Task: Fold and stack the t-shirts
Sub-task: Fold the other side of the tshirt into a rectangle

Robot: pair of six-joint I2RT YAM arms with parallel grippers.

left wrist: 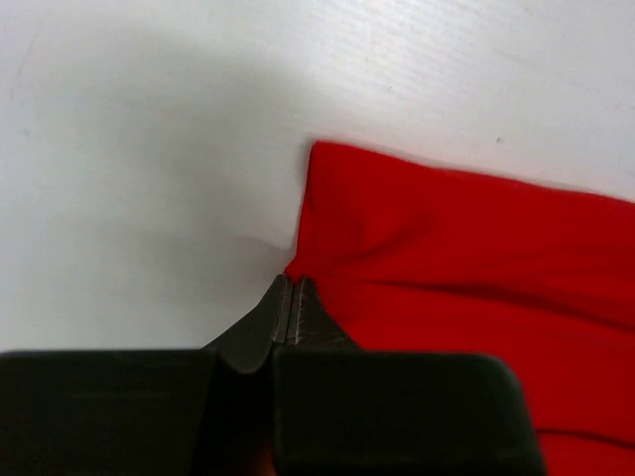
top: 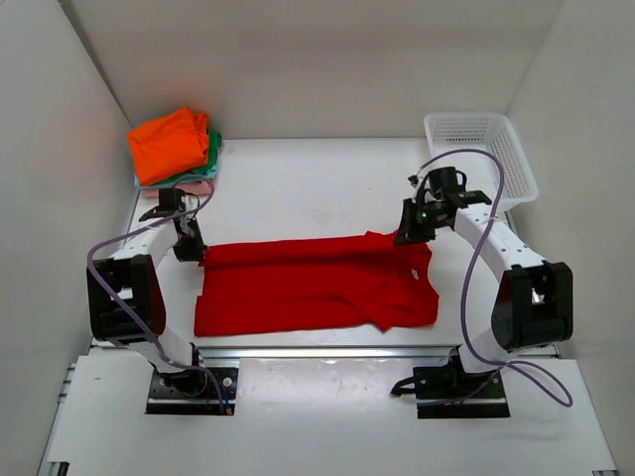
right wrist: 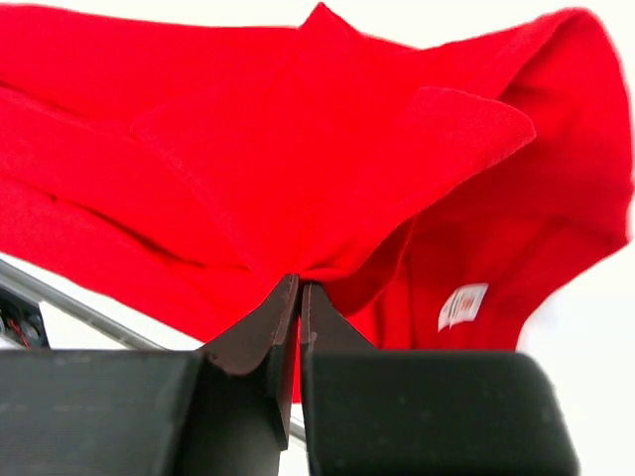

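The bright red t-shirt (top: 317,283) lies stretched across the near middle of the table, folded lengthwise. My left gripper (top: 191,250) is shut on its far left corner (left wrist: 303,263), low at the table. My right gripper (top: 412,231) is shut on the shirt's far right edge (right wrist: 327,198), holding it slightly lifted; a white label (right wrist: 462,303) shows on the cloth. A stack of folded shirts sits at the far left: orange (top: 167,144) on top, green (top: 212,149) and pale pink (top: 194,182) under it.
A white mesh basket (top: 481,154) stands at the far right behind my right arm. White walls close in the table on the left, back and right. A metal rail (top: 327,350) runs along the near edge.
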